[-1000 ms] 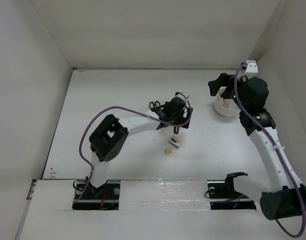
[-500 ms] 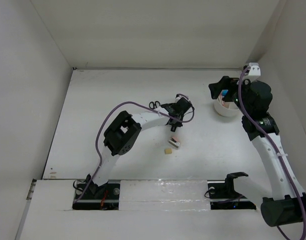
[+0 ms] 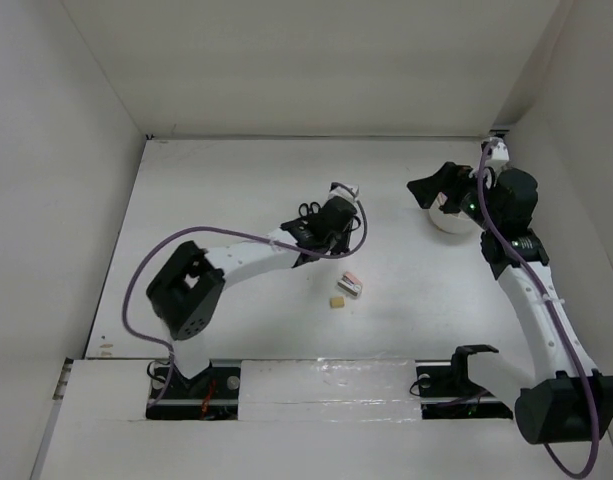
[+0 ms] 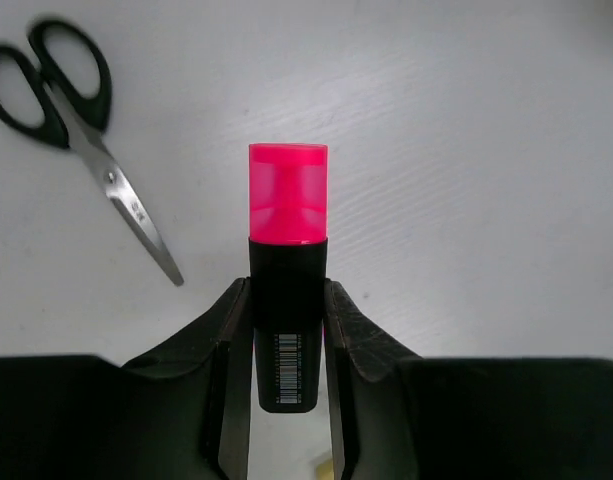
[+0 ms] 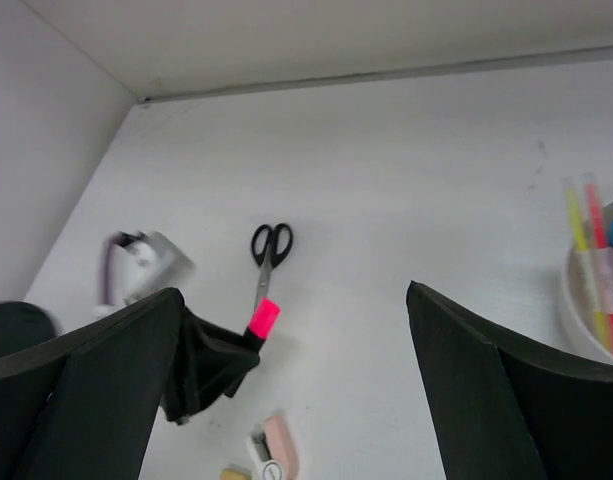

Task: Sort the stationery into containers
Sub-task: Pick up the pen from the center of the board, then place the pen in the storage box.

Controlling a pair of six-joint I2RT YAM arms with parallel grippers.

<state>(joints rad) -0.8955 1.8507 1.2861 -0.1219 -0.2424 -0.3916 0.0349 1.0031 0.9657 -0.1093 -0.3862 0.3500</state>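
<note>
Swung leftward since before, the left gripper [image 4: 284, 292] clamps the pink-and-black highlighter [image 4: 287, 225] for carrying to the white organizer [image 5: 572, 300], where the right gripper [image 5: 294, 292] hovers, fingers spread.

Left arm stretched forward, its hand [image 4: 286, 288] pinching the pink-and-black highlighter [image 4: 287, 195]; right arm raised, hand [image 5: 293, 290] spread wide.

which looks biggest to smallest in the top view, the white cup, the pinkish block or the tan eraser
1. white cup, clearly largest, though partly covered from above
2. pinkish block
3. tan eraser, smallest, a little under the block
</note>
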